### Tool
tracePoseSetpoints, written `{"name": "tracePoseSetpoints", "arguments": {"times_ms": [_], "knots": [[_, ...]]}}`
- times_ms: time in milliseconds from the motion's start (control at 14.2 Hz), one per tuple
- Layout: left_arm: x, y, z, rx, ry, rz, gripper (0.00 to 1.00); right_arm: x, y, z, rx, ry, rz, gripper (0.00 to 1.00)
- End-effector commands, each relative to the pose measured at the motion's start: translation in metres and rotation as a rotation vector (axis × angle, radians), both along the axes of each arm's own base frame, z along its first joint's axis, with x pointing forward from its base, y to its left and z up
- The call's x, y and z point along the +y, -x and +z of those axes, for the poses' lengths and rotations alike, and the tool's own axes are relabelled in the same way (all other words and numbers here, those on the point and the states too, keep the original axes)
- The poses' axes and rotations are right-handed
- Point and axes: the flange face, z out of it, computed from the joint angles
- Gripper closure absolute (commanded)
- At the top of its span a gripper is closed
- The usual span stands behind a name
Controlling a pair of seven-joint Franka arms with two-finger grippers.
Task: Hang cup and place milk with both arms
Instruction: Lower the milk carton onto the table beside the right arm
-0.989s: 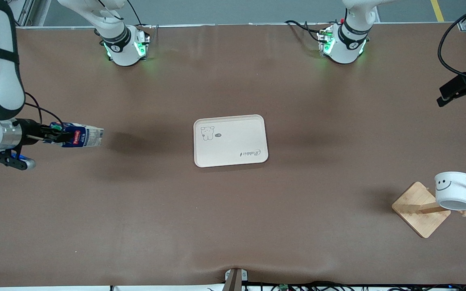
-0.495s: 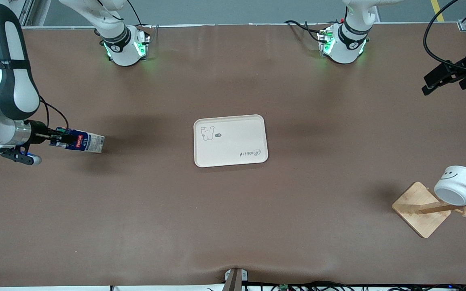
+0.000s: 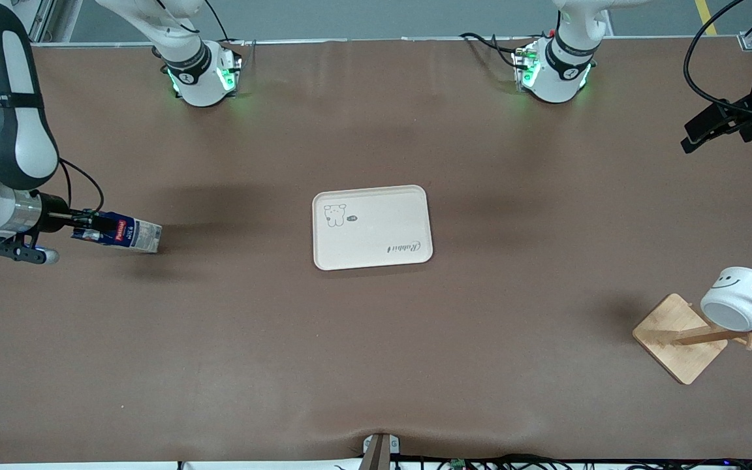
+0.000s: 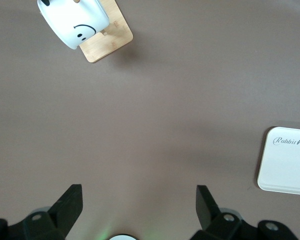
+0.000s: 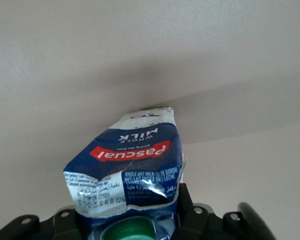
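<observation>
The milk (image 3: 129, 235), a dark blue carton with a red label, is held by its top in my right gripper (image 3: 92, 228), low over the table at the right arm's end. In the right wrist view my right gripper (image 5: 127, 222) is shut on the milk (image 5: 132, 160) beside its green cap (image 5: 127, 231). The white smiley cup (image 3: 738, 305) hangs tilted by its black handle on a peg of the wooden rack (image 3: 676, 336). My left gripper (image 3: 719, 127) is open and empty, up over the left arm's end of the table. The left wrist view shows the gripper (image 4: 138, 200), the cup (image 4: 75, 22) and the rack (image 4: 110, 37).
A cream tray (image 3: 371, 226) with a small bear drawing lies at the table's middle, also in the left wrist view (image 4: 287, 167). Both arm bases with green lights (image 3: 222, 77) stand along the table's edge farthest from the front camera.
My right gripper has lowered with the milk and drawn toward the right arm's end. My left gripper moved away from the rack, and the cup tipped and settled on its peg.
</observation>
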Motion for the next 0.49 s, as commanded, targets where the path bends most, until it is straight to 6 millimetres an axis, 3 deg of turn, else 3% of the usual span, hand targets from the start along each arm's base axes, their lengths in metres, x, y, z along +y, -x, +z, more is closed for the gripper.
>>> {"name": "tracePoseSetpoints", "arguments": {"times_ms": [0,71,212,283,353,424], "knots": [[-0.003,0.004,0.005,-0.013,0.0,0.004,0.0,0.0,0.016,-0.009,0.013,0.0,0.016,0.86],[-0.001,0.004,0.008,-0.019,-0.001,0.007,0.0,0.001,0.02,-0.017,0.012,-0.002,0.002,0.74],[0.001,0.005,0.009,-0.021,-0.001,0.013,0.0,-0.003,0.023,-0.026,-0.015,0.009,-0.013,0.67],[0.002,0.005,0.011,-0.024,-0.001,0.014,0.0,-0.007,0.024,-0.027,-0.015,0.009,-0.021,0.57],[0.003,0.005,0.01,-0.022,-0.001,0.016,0.0,-0.007,0.023,-0.026,-0.016,0.009,-0.021,0.24],[0.002,0.005,0.013,-0.029,0.0,0.014,0.0,-0.007,0.023,-0.026,-0.016,0.009,-0.019,0.0]]}}
